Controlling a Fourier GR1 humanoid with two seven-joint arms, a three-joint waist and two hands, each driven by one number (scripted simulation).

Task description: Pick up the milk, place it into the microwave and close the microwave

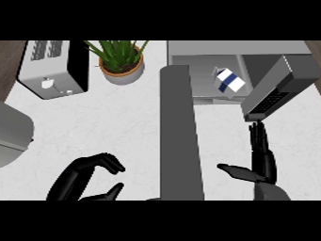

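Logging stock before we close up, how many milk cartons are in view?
1. The milk carton sits inside the open microwave, at the upper right. Others may be hidden deeper inside.

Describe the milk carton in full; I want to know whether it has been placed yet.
The milk carton is a small white box with a dark blue band, cardboard by its look. It sits tilted inside the microwave, on the grey floor of its open compartment. Nothing else touches it; the open right hand is well apart.

Toaster [49, 70] and microwave [204, 49] cut off at far edge; milk [229, 81] print too small to read.
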